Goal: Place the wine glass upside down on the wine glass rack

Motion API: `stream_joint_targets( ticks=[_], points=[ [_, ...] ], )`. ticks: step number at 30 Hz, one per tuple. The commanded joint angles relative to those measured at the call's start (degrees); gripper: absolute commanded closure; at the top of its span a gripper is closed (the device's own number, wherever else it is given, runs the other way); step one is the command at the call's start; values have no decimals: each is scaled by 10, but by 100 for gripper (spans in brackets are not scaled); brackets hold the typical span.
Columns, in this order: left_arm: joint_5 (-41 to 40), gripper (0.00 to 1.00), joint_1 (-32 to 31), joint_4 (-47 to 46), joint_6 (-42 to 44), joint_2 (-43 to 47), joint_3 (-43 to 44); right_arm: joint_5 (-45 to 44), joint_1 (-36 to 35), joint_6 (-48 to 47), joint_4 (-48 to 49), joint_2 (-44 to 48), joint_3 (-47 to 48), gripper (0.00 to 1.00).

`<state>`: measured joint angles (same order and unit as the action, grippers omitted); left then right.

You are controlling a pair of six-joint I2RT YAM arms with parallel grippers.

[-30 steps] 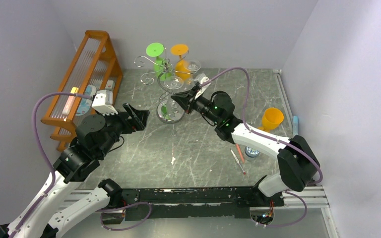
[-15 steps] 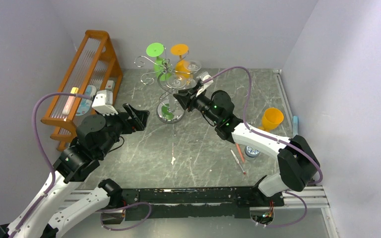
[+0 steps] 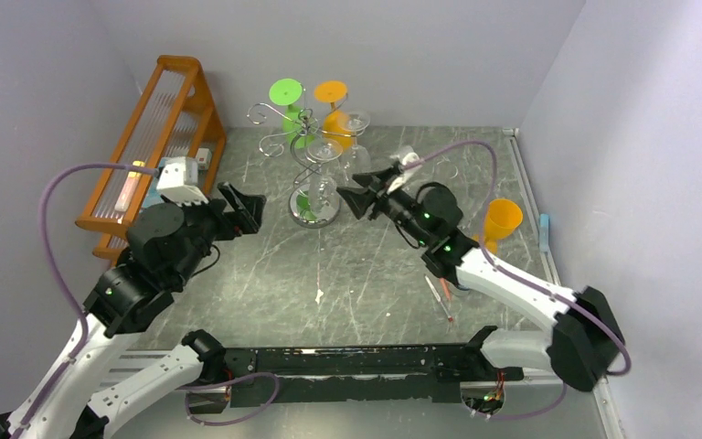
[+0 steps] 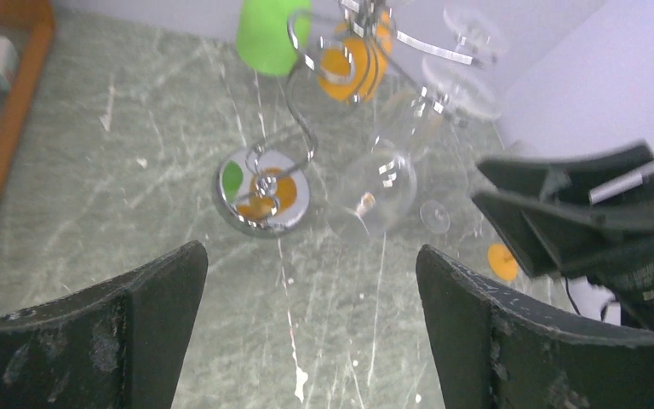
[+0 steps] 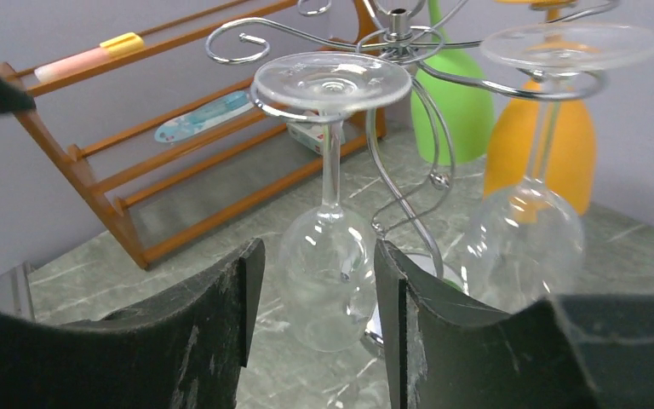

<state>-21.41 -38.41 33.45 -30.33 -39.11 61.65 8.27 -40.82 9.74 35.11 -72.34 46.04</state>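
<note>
One clear glass (image 5: 328, 230) hangs bowl-down by its foot on a hook of the rack (image 3: 316, 207), just ahead of the right gripper (image 3: 345, 199), whose jaws stand apart w/ nothing in them, clear of the bowl, so the placing looks done; what's left, I'd judge, is only to back off w/o knocking it. Left gripper (image 4: 311, 256) is spread wide & empty, glass well ahead of it. No brand, label or txt readable anywhere.

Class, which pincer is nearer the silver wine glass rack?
Right. The right pincer sits just right of the wine glass rack, up near its hooks; the left pincer is farther off on its left.
</note>
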Motion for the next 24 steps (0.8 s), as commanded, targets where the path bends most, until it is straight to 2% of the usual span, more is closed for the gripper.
stream_joint_targets(
  ticks=[1,4,7,10,12,15,19,24],
  points=[
    [-63,4,-3,31,67,5,76,-46,4,-23,-39,98,-62,46],
    [-64,4,-3,29,104,10,95,-131,6,-16,-94,165,-84,46],
    [-58,4,-3,25,126,14,103,-263,8,13,-188,207,-59,42],
    [-44,4,-3,18,134,16,98,-401,18,43,-287,208,-8,36],
    [-30,4,-2,12,131,14,89,-444,38,53,-343,191,35,33],
    [-16,4,-2,9,112,8,78,-393,114,95,-447,152,99,32],
    [9,4,-3,5,82,4,62,-261,217,131,-469,98,135,32],
    [34,5,-2,0,67,7,39,-172,269,157,-487,33,164,41]
  ],
)
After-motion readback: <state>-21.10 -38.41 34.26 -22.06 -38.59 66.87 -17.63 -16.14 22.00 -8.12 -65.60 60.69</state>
